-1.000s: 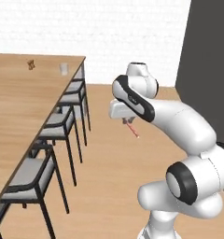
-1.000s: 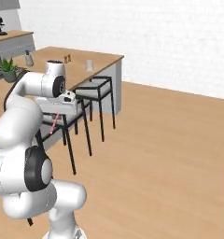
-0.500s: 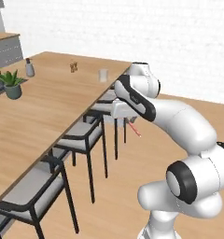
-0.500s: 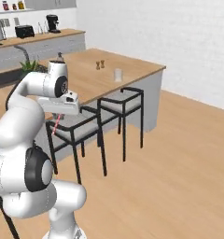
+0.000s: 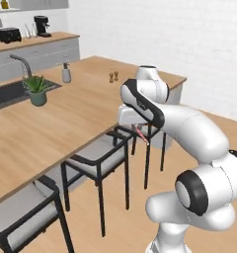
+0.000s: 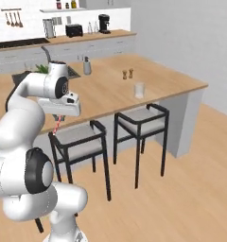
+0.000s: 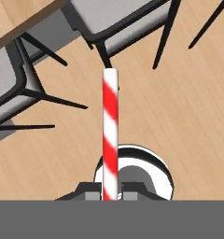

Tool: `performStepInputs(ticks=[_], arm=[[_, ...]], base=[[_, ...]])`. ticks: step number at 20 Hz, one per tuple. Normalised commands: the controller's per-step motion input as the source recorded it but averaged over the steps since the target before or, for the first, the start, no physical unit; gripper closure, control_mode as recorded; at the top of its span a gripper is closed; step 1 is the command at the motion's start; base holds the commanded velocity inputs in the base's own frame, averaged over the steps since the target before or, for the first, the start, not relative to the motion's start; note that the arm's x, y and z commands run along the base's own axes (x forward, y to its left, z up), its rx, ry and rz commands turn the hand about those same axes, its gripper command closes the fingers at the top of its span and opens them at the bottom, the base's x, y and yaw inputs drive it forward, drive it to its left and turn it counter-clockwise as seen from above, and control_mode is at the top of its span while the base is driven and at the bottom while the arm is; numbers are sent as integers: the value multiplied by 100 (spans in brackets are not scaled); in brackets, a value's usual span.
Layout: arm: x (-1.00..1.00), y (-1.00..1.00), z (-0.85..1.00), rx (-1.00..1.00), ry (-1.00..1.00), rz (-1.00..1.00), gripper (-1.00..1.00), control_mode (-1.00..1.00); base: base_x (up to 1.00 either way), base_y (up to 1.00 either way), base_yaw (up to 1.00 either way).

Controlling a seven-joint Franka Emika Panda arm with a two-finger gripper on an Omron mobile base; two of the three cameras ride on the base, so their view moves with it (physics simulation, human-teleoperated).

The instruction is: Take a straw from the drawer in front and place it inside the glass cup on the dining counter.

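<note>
My gripper [image 7: 110,193] is shut on the upper end of the straw [image 7: 110,130], a red-and-white striped stick that points away from the hand over the wooden floor. In the left base view the straw [image 5: 140,134] hangs slanted below the gripper [image 5: 136,126], beside the dining counter [image 5: 66,118] and above a chair. The right base view shows the gripper [image 6: 59,117] with the straw [image 6: 56,125] at the counter's near edge. The glass cup [image 6: 139,90] stands upright on the dining counter [image 6: 172,80], well to the right of the gripper. The drawer is out of view.
Black-framed grey chairs [image 6: 139,118] [image 5: 98,158] line the counter's near side, under the hand. On the top stand two small wooden shakers [image 6: 127,74], a grey soap bottle [image 6: 87,66], a potted plant [image 5: 36,90] and the sink with tap [image 5: 9,94]. Open wooden floor lies to the right.
The whole picture has swung as the base drove and turned: the dining counter and chairs are now nearer and seen from the side. The arm holds the straw as before.
</note>
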Motion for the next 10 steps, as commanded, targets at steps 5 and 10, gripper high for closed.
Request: performStepInputs(ticks=[5, 10], arm=[[0, 0, 0, 0, 0, 0, 100, 100], [0, 0, 0, 0, 0, 0, 100, 100]], base=[[60, -80, 56], [45, -98, 48]])
